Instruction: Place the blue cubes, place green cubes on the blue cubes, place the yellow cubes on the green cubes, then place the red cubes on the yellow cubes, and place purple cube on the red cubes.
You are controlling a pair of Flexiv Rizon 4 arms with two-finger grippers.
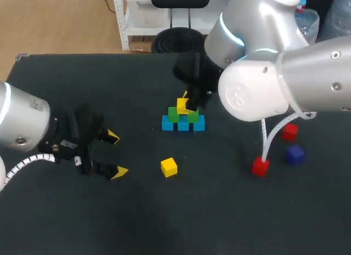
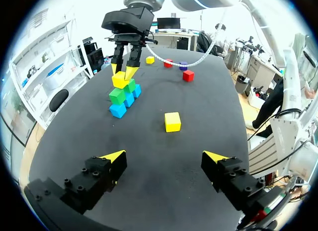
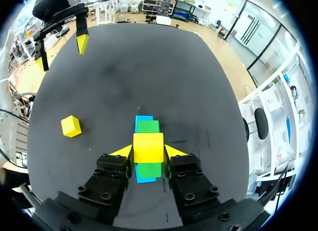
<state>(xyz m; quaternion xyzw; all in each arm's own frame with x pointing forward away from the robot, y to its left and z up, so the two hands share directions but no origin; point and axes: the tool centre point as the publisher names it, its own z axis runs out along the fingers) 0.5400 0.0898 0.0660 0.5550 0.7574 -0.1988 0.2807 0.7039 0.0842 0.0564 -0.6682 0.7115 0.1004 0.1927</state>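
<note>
Right gripper (image 3: 148, 151) is clamped on a yellow cube (image 3: 148, 145) just atop the green cubes (image 3: 147, 125) on the blue cubes (image 3: 143, 118). Best square it, settle it gently, and release only once it rests flat.

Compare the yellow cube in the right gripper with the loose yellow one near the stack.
The gripped yellow cube is clamped in the right gripper, raised over the green cubes; the loose yellow cube lies untouched, alone on the table. Both share colour and apparent size.
</note>
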